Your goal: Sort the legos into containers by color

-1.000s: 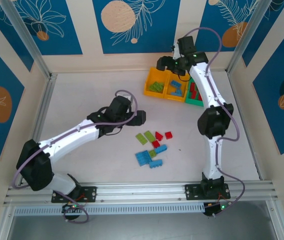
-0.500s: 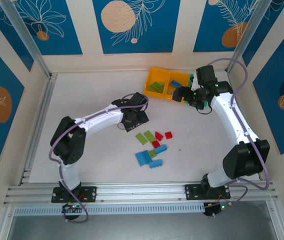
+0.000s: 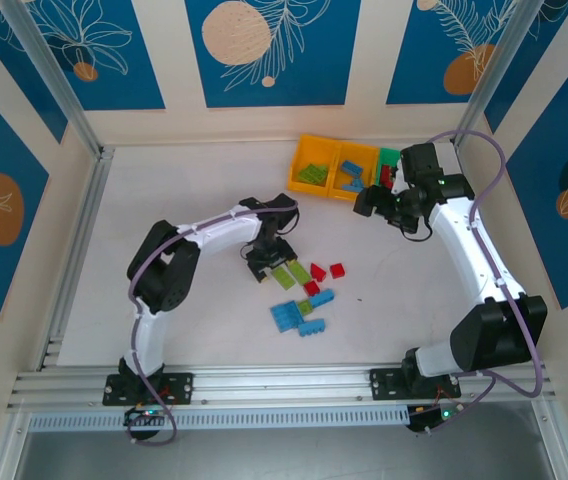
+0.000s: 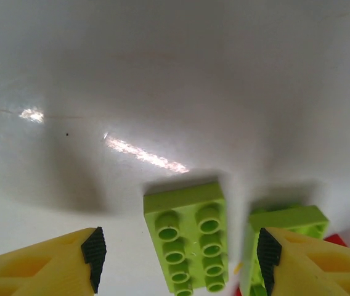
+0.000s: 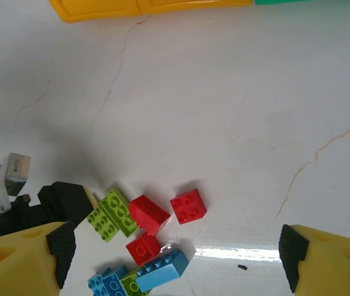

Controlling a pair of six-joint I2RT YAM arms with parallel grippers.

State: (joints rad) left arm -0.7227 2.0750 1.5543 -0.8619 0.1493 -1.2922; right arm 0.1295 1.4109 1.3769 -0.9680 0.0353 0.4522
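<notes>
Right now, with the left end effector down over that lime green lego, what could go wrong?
1. The left end effector straddles one lime green lego, but one fingertip overlaps the neighbouring lime lego. Closing could catch both or twist the target.
2. A red lego looks to lie right against that neighbour, so a nudge might shove it and scatter the pile.

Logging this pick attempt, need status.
Left tool open, straddling lime brick, not gripping. Right tool open, empty, near bins. Second lime brick close beside one left finger.
</notes>
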